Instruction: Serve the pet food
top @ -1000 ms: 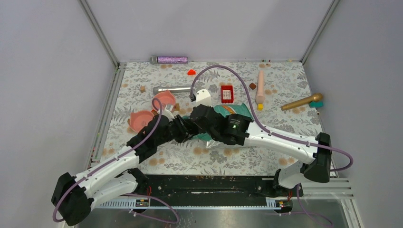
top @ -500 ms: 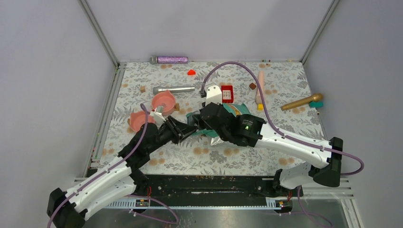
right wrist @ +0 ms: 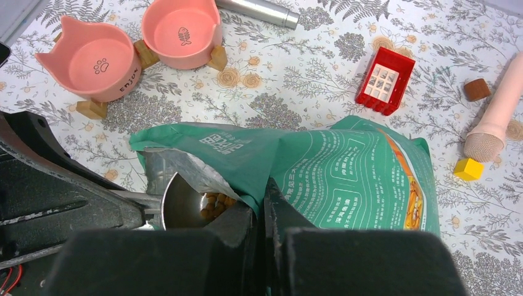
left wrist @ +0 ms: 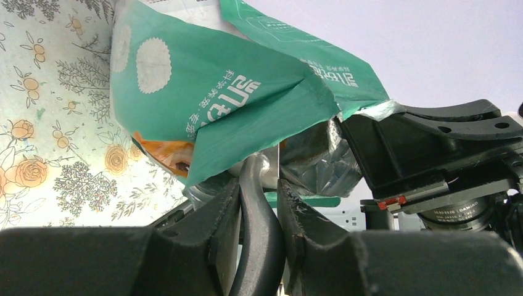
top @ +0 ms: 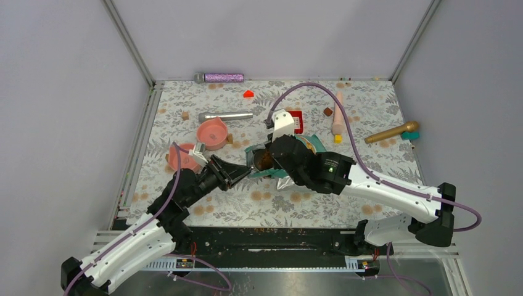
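A teal pet-food bag [top: 311, 145] lies mid-mat, and my right gripper [right wrist: 264, 198] is shut on the edge of its open mouth [right wrist: 247, 154]. My left gripper [left wrist: 258, 186] is shut on the dark handle [left wrist: 262, 228] of a metal scoop [right wrist: 182, 203]. The scoop sits at the bag's mouth with a small heap of pet food [right wrist: 216, 206] in it. From above, the brown pet food [top: 265, 160] shows in the scoop just right of the left gripper [top: 242, 171]. Two empty pink bowls [top: 211, 132] [top: 181, 157] stand to the left of the bag.
On the flowered mat lie a silver cylinder [top: 225, 116], a red block [top: 295, 121], a pink microphone toy [top: 337, 114], a gold microphone [top: 390, 132], a brown cube [top: 328, 111] and a yellow cube [top: 338, 139]. A purple glitter tube [top: 223, 78] rests against the back wall.
My left arm has risen and turned, with the scoop at the bag's mouth with pet food showing in it. The right arm has shifted right, still holding the bag.
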Available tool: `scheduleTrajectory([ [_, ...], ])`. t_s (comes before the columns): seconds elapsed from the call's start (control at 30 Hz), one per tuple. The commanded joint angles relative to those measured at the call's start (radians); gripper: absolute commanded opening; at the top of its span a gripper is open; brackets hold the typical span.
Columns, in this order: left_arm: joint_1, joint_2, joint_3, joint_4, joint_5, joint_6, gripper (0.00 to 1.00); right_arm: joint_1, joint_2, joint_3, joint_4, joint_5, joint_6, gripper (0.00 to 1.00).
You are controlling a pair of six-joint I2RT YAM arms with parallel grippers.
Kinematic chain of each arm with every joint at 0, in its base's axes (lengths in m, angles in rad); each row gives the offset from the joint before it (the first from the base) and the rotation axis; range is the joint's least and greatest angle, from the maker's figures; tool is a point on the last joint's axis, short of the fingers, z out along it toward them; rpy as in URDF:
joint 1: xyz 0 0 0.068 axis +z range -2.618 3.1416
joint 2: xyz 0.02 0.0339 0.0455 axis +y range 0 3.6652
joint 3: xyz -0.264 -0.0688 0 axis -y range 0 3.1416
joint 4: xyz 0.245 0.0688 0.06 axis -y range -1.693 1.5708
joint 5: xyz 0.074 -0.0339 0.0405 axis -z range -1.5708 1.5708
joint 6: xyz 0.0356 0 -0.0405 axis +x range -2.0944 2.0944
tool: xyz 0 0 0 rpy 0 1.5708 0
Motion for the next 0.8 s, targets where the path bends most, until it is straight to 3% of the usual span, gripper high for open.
scheduleTrajectory([
  [0.0, -0.004, -0.057, -0.008, 0.153, 0.029, -0.009, 0.00, 0.007, -0.091, 0.025, 0.205, 0.070, -0.028, 0.00],
  [0.3, -0.004, -0.151, -0.025, 0.100, -0.014, -0.107, 0.00, 0.008, -0.110, 0.017, 0.204, 0.098, -0.064, 0.00],
  [0.6, -0.004, -0.190, -0.006, 0.048, -0.098, -0.155, 0.00, 0.007, -0.143, 0.027, 0.165, 0.007, -0.147, 0.00],
  [0.77, -0.004, -0.084, -0.003, 0.206, -0.058, -0.189, 0.00, 0.007, -0.164, 0.037, 0.098, 0.047, -0.240, 0.00],
])
